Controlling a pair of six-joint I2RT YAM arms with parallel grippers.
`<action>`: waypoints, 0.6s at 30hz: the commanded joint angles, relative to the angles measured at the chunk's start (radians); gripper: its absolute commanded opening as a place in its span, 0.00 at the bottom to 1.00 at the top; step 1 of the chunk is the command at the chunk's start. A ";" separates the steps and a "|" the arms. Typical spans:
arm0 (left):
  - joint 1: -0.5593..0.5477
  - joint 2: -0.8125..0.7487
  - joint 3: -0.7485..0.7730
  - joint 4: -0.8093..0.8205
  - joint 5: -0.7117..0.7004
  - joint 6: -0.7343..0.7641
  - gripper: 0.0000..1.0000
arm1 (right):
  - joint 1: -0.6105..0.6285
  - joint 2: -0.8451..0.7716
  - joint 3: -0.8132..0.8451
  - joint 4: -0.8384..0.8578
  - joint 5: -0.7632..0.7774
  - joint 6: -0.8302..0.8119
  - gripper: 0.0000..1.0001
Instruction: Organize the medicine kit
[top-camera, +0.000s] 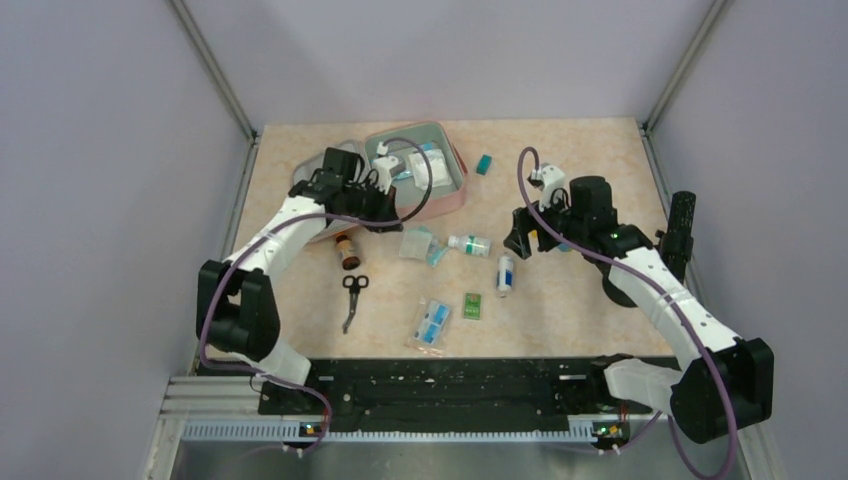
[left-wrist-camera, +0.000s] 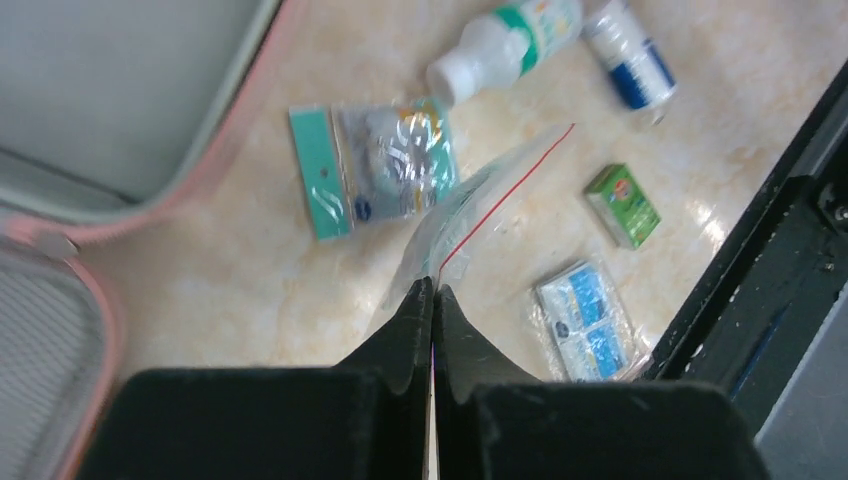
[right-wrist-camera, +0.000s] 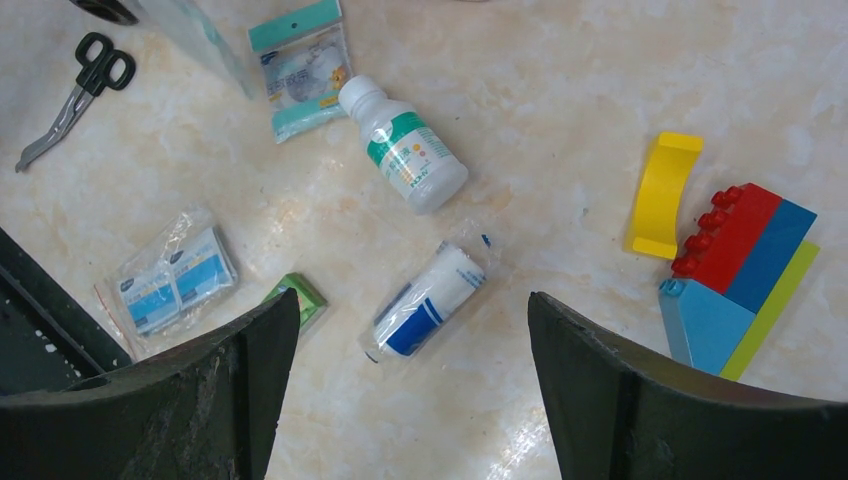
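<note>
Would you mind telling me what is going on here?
The two arms are sorting supplies into the open pink medicine kit. The left gripper is shut on the edge of a clear zip bag beside the kit. The right gripper hangs open above a wrapped bandage roll and a white bottle, which lie loose on the table near the small green box.

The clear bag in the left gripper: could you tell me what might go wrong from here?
The left gripper pinches only a thin edge of the clear bag, so it could slip out when lifted.
The bag appears to touch the teal-headed packet and may drag it.
The limp bag might snag on the rim of the medicine kit.
</note>
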 joint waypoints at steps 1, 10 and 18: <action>-0.004 -0.045 0.152 -0.031 0.065 0.053 0.00 | -0.006 -0.002 -0.005 0.033 -0.002 -0.004 0.83; 0.008 0.121 0.409 0.083 -0.144 -0.044 0.00 | -0.007 0.001 -0.015 0.036 -0.012 -0.001 0.83; 0.030 0.357 0.643 0.086 -0.218 0.024 0.00 | -0.007 -0.041 -0.058 0.012 0.006 -0.018 0.83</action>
